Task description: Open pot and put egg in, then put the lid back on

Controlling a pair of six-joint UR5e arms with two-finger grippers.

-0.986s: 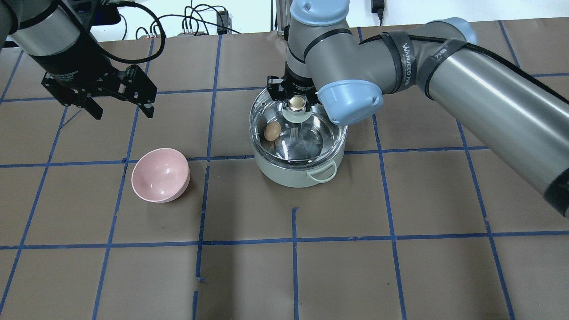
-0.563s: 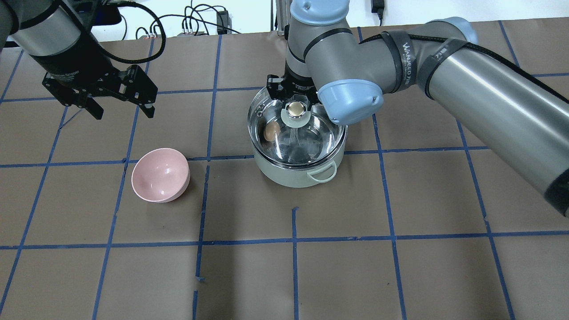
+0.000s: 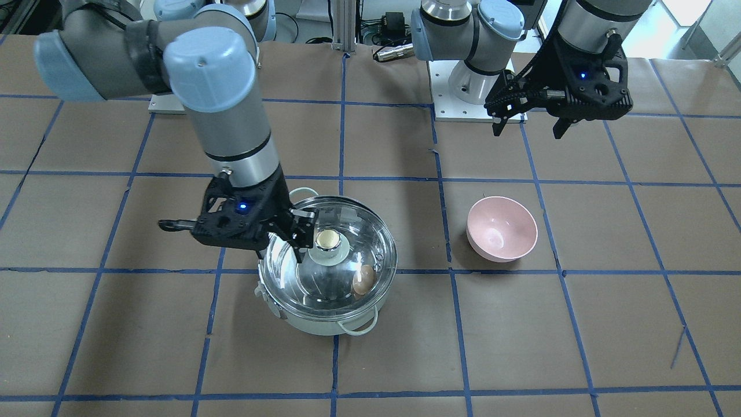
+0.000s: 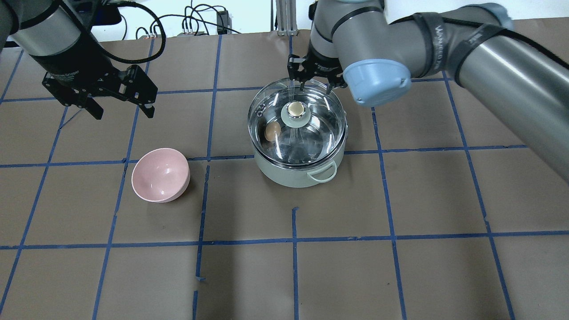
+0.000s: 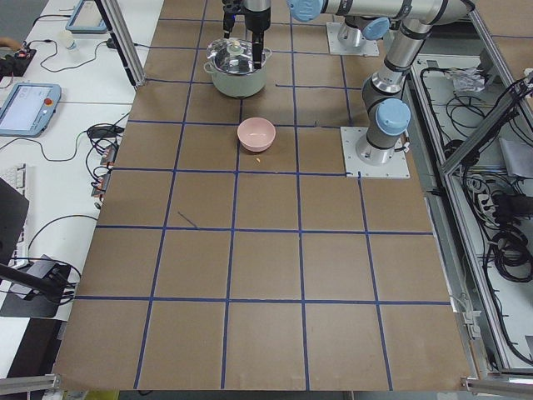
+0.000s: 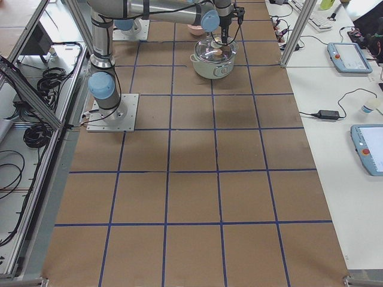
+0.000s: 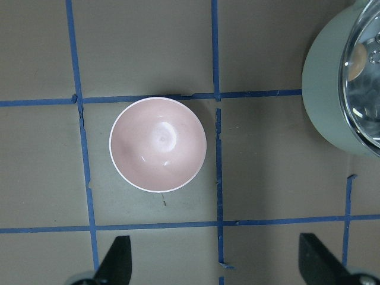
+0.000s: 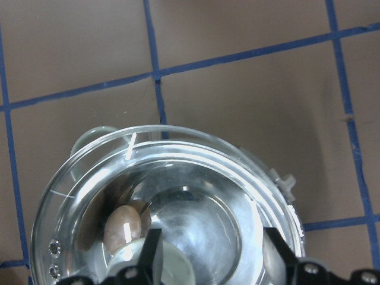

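Note:
The mint-green pot (image 4: 293, 175) stands mid-table with the clear glass lid (image 4: 318, 131) seated on it. The tan egg (image 4: 272, 130) lies inside, seen through the glass, and shows in the front view (image 3: 364, 280) and the right wrist view (image 8: 122, 228). The lid's beige-gold knob (image 4: 294, 109) is free. My right gripper (image 4: 311, 82) is open and empty, above the pot's far rim, just off the knob (image 3: 327, 238). My left gripper (image 4: 122, 112) is open and empty, raised above the table, to the far left of the pot.
An empty pink bowl (image 4: 161, 175) sits left of the pot, near my left gripper; it shows in the left wrist view (image 7: 158, 144). The brown table (image 4: 400, 200) has blue tape grid lines. The right arm reaches in over the back right.
The lid has come down level onto the pot. My right gripper has let go of the knob and drawn back toward the pot's far rim. The left arm has not moved.

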